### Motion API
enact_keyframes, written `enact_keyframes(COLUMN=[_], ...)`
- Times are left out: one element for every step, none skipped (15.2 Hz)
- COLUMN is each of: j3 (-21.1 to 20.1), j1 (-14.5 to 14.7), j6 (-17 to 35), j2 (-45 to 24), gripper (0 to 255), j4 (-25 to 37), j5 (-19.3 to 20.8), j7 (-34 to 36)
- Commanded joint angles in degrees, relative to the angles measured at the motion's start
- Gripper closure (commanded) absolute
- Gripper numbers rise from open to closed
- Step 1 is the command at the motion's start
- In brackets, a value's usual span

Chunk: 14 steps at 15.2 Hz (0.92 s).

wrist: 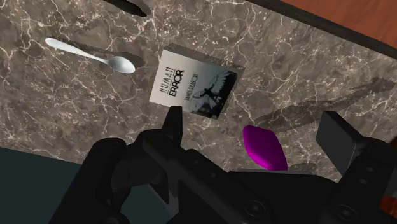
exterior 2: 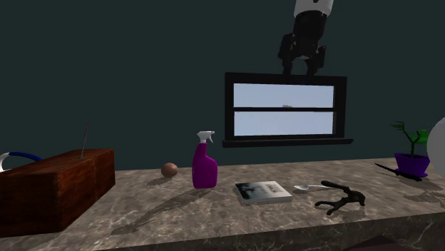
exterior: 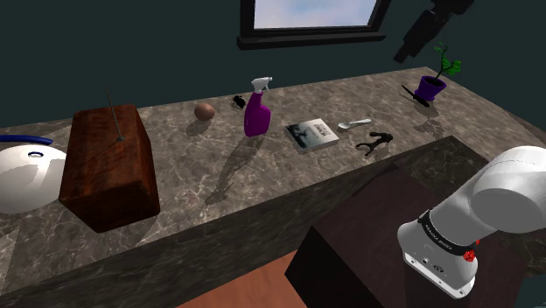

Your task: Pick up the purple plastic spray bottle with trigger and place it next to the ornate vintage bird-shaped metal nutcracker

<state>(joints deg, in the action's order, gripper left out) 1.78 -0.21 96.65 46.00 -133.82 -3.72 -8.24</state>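
Note:
The purple spray bottle (exterior: pixel 256 109) with a white trigger stands upright on the marbled counter (exterior: pixel 262 179), beside a book (exterior: pixel 311 134). It also shows in the second exterior view (exterior 2: pixel 204 165). The dark bird-shaped nutcracker (exterior: pixel 376 140) (exterior 2: pixel 341 197) lies nearer the counter's front edge, past the book and a white spoon (exterior: pixel 354 124). My gripper (exterior: pixel 405 54) (exterior 2: pixel 299 70) hangs high above the counter in front of the window, open and empty. In the wrist view the bottle's purple body (wrist: pixel 264 147) appears far below, between the spread fingers of the gripper (wrist: pixel 254 121).
A large wooden box (exterior: pixel 109 164) and a white rounded vessel (exterior: pixel 26 175) take up the shoulder view's left. A brown egg-like ball (exterior: pixel 204 111) and a small black object (exterior: pixel 236 101) sit behind the bottle. A potted plant (exterior: pixel 431 83) stands at the far right.

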Motion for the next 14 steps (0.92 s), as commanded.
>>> enact_keyframes(j3=[0.00, 1.00, 2.01, 3.02, 4.04, 5.09, 6.11, 7.15, 8.19, 9.26, 10.30, 11.36, 12.40, 13.46], j1=[0.00, 0.61, 1.26, 1.93, 2.64, 3.42, 4.21, 5.05, 5.94, 6.90, 7.88, 8.92, 10.00, 11.14], j6=[0.00, 2.31, 4.61, 6.89, 9.14, 11.35, 13.53, 15.65, 17.72, 19.71, 21.63, 23.46, 25.20, 26.82], j2=[0.00, -0.86, -1.84, -2.95, -4.18, -5.53, -6.98, -8.54, -10.20, -11.94, -13.77, -15.67, -17.65, -19.68], gripper=[0, 0, 0, 0, 0, 0, 0, 0, 0, 0, 0, 0, 0, 0], j4=[0.00, -1.08, -2.03, -2.85, -3.56, -4.13, -4.58, -4.90, -5.10, -5.17, -5.12, -4.95, -4.65, -4.24], j5=[0.00, -0.06, -0.16, -0.31, -0.53, -0.79, -1.16, -1.60, -2.12, -2.74, -3.49, -4.35, -5.35, -6.47], j7=[0.00, -2.32, -4.64, -6.99, -9.36, -11.75, -14.20, -16.68, -19.21, -21.78, -24.43, -27.13, -29.91, -32.76])
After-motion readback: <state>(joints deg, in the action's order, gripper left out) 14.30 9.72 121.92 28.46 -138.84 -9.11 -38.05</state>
